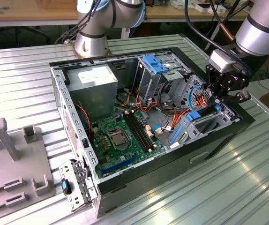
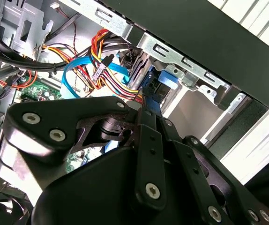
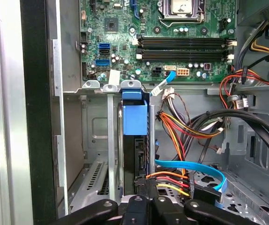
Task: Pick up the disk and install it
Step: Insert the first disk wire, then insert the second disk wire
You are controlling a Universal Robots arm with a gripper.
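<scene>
1. The gripper (image 1: 225,92) is down at the exterior view's right end of the open computer case (image 1: 247,123), right over the drive bay by the case's black side wall.
2. In the first wrist view the disk (image 3: 135,140) stands on edge in the metal bay slot (image 3: 110,154), its blue carrier end toward the motherboard (image 3: 172,42) and its dark body running back to the fingers.
3. The fingers look closed at the disk's near edge, not around it, so it appears to be resting in the bay, not held, and partly seated.
4. My read: this is the install step, with the pick-up done.
5. What it calls for now is a straight push along the slot rails, keeping clear of the blue data cable (image 3: 190,168) and the coloured power wires (image 3: 174,180) just beside the fingers.
</scene>
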